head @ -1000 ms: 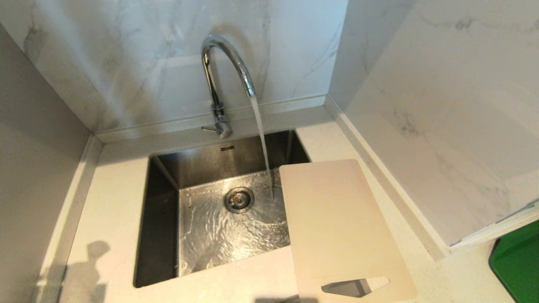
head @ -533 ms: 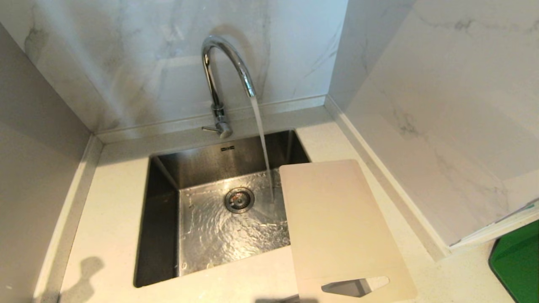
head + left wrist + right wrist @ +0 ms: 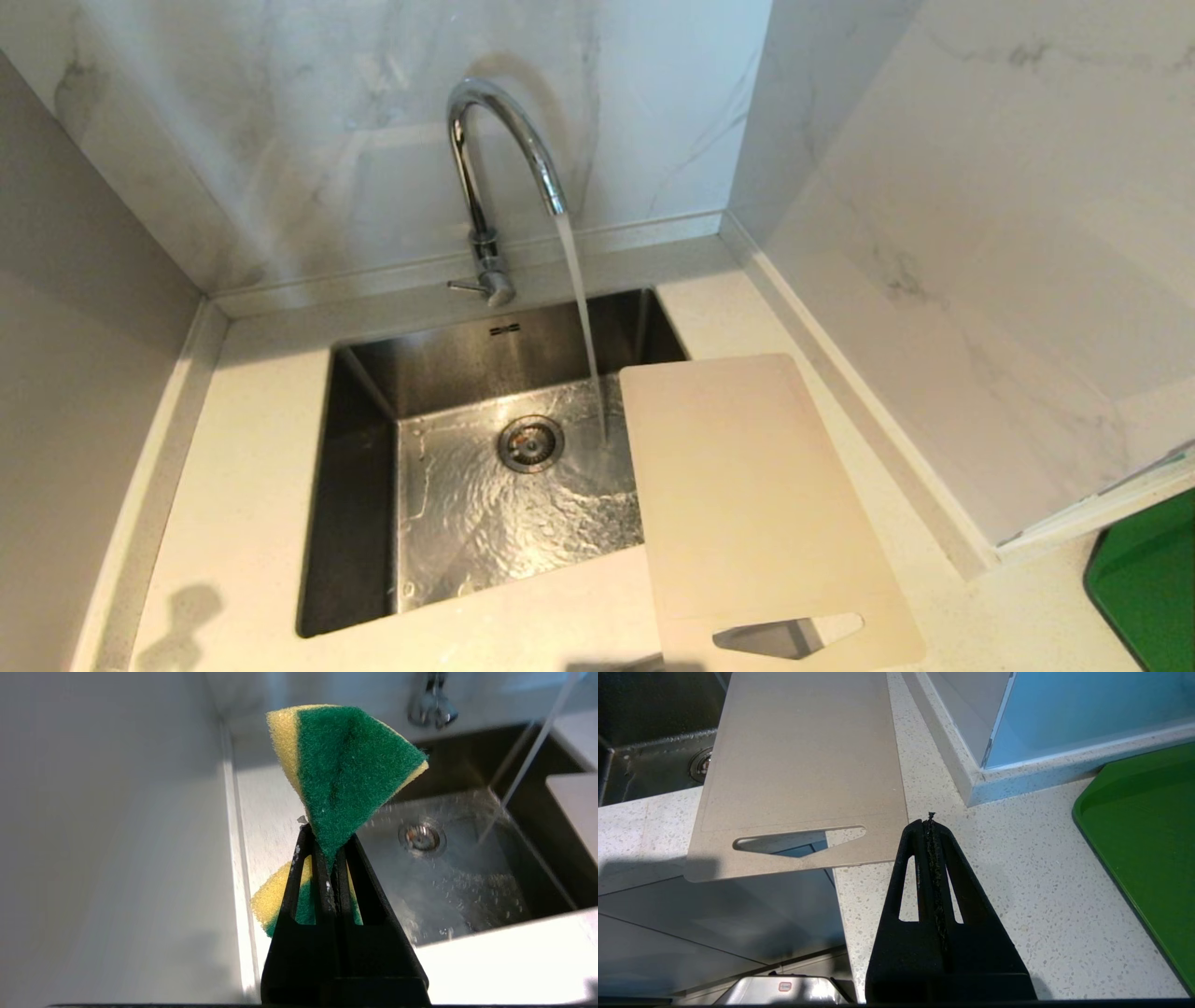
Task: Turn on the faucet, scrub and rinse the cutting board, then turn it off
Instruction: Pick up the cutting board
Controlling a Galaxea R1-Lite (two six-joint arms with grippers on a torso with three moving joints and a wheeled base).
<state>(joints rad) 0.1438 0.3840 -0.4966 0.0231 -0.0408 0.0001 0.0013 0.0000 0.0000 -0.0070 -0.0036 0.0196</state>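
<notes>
Water is running from the tall shiny chrome gooseneck faucet (image 3: 485,187) at the far side of the tabletop (image 3: 243,467), the stream falling into the steel sink (image 3: 355,523) near the round drain (image 3: 529,442), so the turning-on step looks done and the scrubbing step is in hand. The large thin cream-white plastic cutting board (image 3: 747,495), rectangular with rounded corners and a long handle slot at its near end, lies flat over the right edge of the sink, its near end overhanging the tabletop's near edge; the stream falls just left of its far left corner without landing on it. The left end effector (image 3: 329,854), outside the head view, is clamped on a folded green-and-yellow scouring sponge (image 3: 345,770) and hangs over the tabletop left of the sink. The right end effector (image 3: 930,826) has its fingers pressed together on nothing, parked over the speckled tabletop just right of the board's handle end. The next move, as I judge it, calls for carrying the sponge rightward across the sink onto the board's face, and for getting the board under the stream. By count: one faucet, one cutting board, one sponge, one sink with one drain, two end effectors, and one bright green flat tray (image 3: 1148,588) at the near right.
</notes>
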